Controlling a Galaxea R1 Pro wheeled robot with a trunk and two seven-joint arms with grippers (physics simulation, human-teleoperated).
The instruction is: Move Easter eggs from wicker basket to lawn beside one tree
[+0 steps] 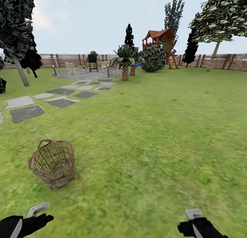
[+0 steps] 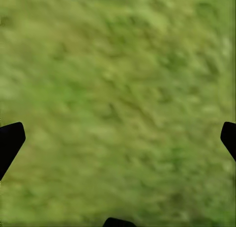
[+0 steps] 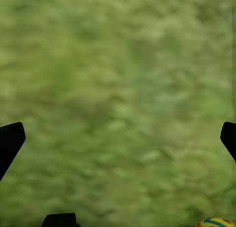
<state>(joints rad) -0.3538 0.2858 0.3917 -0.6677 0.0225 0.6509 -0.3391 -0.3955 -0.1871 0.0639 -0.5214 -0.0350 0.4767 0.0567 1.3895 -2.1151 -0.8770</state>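
While the wicker basket [image 1: 53, 163] stood tilted on the lawn [image 1: 154, 135] ahead of the left gripper [image 1: 36, 214], nothing inside it could be made out through the weave. Both the left gripper and the right gripper [image 1: 195, 221] hung low over the grass, fingers spread wide apart and pinching nothing. One Easter egg [image 3: 215, 222] lay on the grass at the edge of the right wrist view. Stepping stones [image 1: 61, 101] ran toward a fence [image 1: 219, 61].
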